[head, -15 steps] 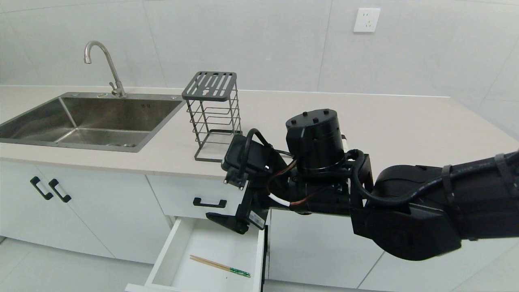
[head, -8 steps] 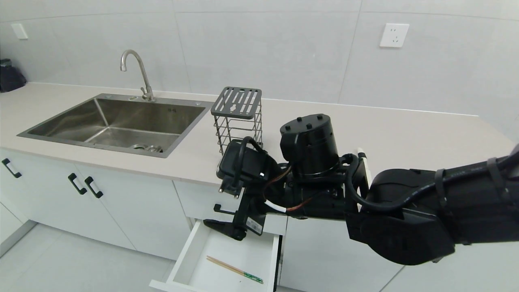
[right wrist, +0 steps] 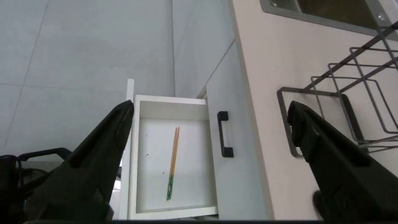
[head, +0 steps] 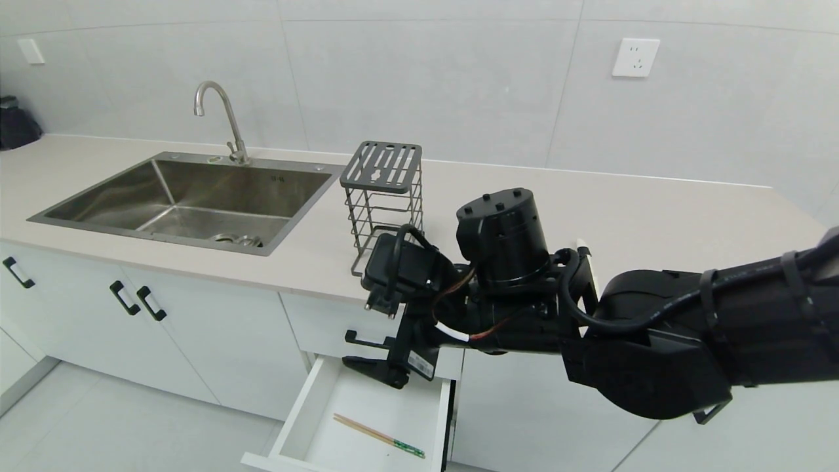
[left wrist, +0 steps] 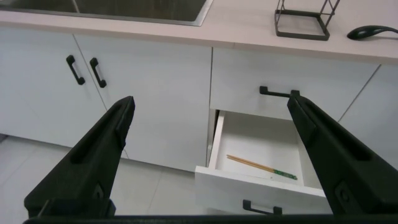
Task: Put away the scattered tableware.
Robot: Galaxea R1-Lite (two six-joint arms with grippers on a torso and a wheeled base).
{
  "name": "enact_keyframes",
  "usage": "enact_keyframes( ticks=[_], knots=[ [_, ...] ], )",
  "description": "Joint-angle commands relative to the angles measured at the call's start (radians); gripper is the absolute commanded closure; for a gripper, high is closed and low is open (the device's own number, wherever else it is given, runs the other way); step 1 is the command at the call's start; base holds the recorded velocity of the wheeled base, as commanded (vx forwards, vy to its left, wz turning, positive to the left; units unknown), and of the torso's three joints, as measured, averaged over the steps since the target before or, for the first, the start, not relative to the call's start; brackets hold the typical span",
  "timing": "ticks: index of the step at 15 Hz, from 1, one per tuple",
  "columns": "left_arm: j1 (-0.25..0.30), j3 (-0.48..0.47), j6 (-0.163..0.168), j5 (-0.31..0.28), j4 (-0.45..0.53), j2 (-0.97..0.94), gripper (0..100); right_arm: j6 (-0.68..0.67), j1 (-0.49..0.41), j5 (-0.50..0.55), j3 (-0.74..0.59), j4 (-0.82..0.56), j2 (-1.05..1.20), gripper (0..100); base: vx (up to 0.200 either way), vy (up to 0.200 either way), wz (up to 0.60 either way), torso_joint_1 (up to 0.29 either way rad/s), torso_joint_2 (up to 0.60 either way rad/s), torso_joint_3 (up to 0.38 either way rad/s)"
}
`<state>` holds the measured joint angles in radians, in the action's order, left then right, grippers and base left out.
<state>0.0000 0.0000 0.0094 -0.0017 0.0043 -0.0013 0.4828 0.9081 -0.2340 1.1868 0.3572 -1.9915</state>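
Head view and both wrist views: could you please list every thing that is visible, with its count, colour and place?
chopsticks: 1 pair, wooden with green ends, lying in the open drawer
drawer: 1, white, pulled open below the counter
wire rack: 1, dark grey, on the counter beside the sink
dark utensil: 1, black, on the counter near the rack, kind unclear
sink: 1, steel, set into the counter
faucet: 1, steel, behind the sink
socket: 1, white, on the wall
left pincer: 1, black, open, facing the drawer
right pincer: 1, black, open, over the drawer
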Motion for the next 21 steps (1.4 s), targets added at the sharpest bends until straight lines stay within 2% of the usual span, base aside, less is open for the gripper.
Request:
enact_keyframes(
  ticks=[1, 10, 12, 13, 14, 16, 21],
  knots=[
    [0.0, 0.0, 0.0, 0.0, 0.0, 0.001, 0, 0.0, -0.003, -0.001, -0.004, 0.003, 0.003, 0, 0.0, 0.0, -0.6, 0.012, 0.0, 0.012],
    [0.0, 0.0, 0.0, 0.0, 0.0, 0.001, 0, -0.007, -0.014, -0.004, -0.004, 0.031, 0.007, 0, 0.0, 0.0, 0.0, 0.0, 0.0, 0.0],
    [0.0, -0.002, 0.0, 0.0, 0.0, 0.001, 0, -0.013, -0.046, -0.008, -0.026, 0.037, 0.005, 0, 0.0, 0.0, 0.0, 0.0, 0.0, 0.0],
    [0.0, 0.0, 0.0, 0.0, 0.0, 0.001, 0, -0.023, -0.075, -0.01, -0.055, 0.06, 0.005, 0, 0.0, 0.0, 0.0, 0.0, 0.0, 0.0],
    [0.0, 0.0, 0.0, 0.0, 0.0, 0.001, 0, -0.096, -0.123, -0.01, -0.118, 0.135, 0.003, 0, 0.0, 0.0, 0.0, 0.0, 0.0, 0.0],
    [0.0, 0.0, 0.0, 0.0, 0.0, 0.001, 0, -0.178, -0.176, -0.001, -0.145, 0.174, 0.008, 0, 0.0, 0.0, 0.0, 0.0, 0.0, 0.0],
    [0.0, 0.0, 0.0, 0.0, 0.0, 0.001, 0, -0.173, -0.328, -0.001, -0.213, 0.174, 0.04, 0, 0.0, 0.0, 0.0, 0.0, 0.0, 0.0]
  ],
)
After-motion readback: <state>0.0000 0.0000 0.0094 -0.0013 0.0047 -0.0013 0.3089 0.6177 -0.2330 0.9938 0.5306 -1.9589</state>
